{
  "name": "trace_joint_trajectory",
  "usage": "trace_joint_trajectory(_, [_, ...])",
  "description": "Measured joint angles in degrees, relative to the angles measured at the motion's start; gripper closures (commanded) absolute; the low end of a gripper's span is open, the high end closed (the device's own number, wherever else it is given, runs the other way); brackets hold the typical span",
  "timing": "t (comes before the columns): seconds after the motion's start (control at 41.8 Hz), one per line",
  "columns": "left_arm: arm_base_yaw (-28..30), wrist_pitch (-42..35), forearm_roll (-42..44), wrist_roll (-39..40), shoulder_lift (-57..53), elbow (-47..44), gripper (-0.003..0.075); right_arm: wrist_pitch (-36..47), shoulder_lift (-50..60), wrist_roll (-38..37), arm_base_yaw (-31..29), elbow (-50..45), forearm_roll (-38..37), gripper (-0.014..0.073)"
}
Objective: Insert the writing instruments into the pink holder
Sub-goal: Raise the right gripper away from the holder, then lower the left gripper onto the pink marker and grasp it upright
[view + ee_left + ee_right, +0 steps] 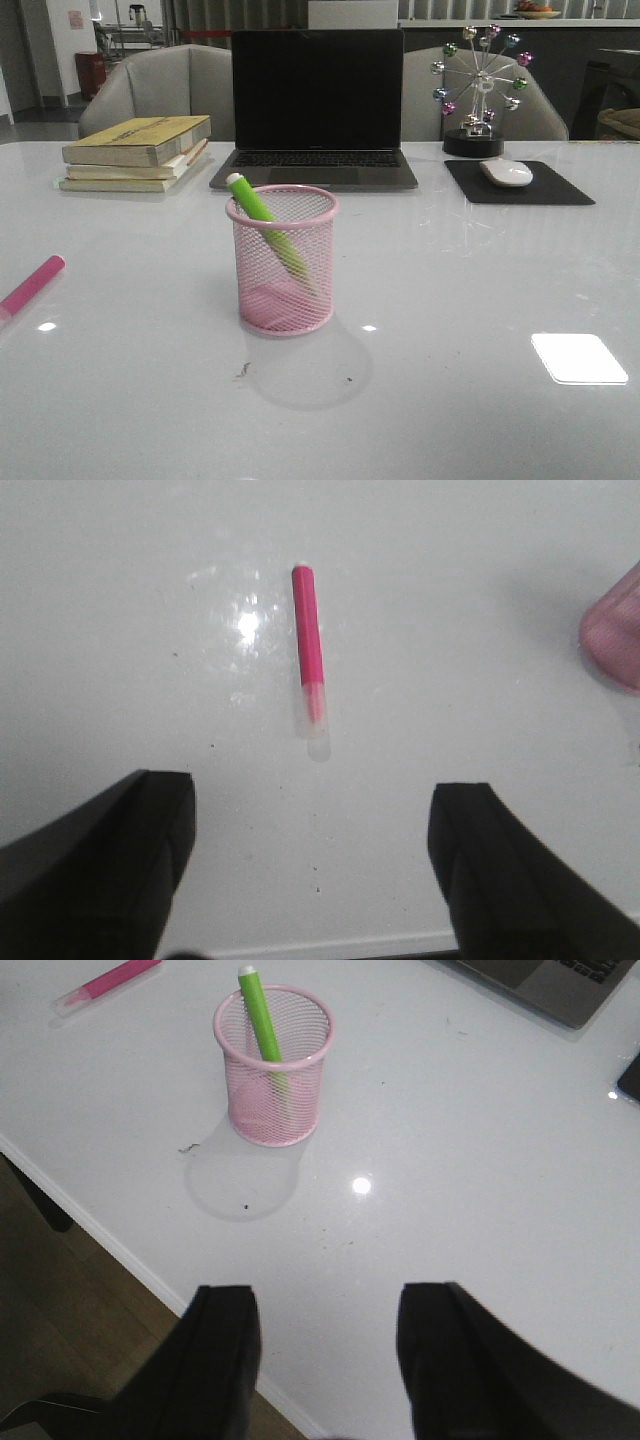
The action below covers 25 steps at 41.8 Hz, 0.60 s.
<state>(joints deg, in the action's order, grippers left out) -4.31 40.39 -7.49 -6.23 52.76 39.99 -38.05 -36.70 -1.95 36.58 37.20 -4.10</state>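
Note:
The pink mesh holder stands upright mid-table, also visible in the right wrist view and at the edge of the left wrist view. A green marker leans inside it, pale tip up. The magenta-pink marker lies flat on the table at the far left. My left gripper hovers open above the table, just short of that marker. My right gripper is open over the table's near edge, well back from the holder. Neither gripper shows in the front view.
An open, dark-screen laptop sits at the back centre, stacked books at back left, a mouse on a black pad and a ferris-wheel ornament at back right. The table's near edge drops to wooden floor.

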Motion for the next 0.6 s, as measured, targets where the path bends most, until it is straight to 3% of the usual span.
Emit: trace_joint_trajectory(0.598, [0.0, -2.37, 0.0, 0.0, 43.51, 21.19, 0.0161, 0.0, 0.0, 0.24, 0.0, 0.0, 0.0, 0.0154])
